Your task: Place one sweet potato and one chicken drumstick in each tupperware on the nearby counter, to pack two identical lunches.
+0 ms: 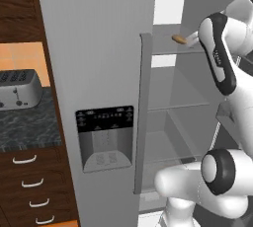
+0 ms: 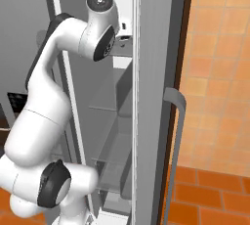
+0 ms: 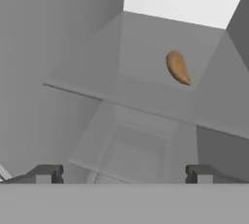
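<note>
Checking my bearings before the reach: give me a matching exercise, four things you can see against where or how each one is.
Things:
1. toaster
2. drumstick
3. gripper
4. dispenser panel

Places or states:
A. set into the closed fridge door
B. lying on an upper glass shelf inside the fridge
C. open, holding nothing, short of the shelf
D. standing on the speckled counter left of the fridge

Pairs: 1-D, 2-B, 3-C, 4-A

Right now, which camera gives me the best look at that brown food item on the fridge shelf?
The hand view: the brown food item lies whole and unobstructed on the glass shelf. The left base view catches it small, beside the arm. In the right base view I cannot make it out.
</note>
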Controlling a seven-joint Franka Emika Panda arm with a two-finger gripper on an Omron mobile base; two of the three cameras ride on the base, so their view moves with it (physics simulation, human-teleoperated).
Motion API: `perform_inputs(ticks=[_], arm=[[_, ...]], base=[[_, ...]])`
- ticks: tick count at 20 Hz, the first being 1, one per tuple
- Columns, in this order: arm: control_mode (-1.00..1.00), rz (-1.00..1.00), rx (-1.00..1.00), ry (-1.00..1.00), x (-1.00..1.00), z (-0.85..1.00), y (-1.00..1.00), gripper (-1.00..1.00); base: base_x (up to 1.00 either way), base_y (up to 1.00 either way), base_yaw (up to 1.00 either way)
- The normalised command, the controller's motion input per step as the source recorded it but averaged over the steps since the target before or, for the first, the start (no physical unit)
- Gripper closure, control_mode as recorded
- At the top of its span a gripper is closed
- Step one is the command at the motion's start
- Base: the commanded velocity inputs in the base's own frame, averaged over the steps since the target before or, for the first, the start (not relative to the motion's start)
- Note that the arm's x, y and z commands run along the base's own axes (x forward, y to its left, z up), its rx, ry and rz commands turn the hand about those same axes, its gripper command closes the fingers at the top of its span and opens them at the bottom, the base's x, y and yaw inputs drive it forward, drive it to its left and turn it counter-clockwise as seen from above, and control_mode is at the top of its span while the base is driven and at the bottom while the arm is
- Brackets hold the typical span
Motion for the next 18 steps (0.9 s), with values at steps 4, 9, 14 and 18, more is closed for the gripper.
perform_inputs(ticks=[4, 9, 14, 18], arm=[[-1.0, 0.0, -0.04, -0.04, 0.83, -0.26, -0.11, -1.0], [-1.0, 0.0, 0.06, 0.14, 0.73, 0.0, -0.19, -1.0], [-1.0, 0.0, 0.0, 0.03, 0.65, 0.02, -0.38, -1.0], [-1.0, 0.0, 0.02, 0.05, 0.64, 0.03, -0.18, -1.0]], base=[[0.0, 0.0, 0.0], [0.0, 0.0, 0.0], [0.0, 0.0, 0.0], [0.0, 0.0, 0.0]])
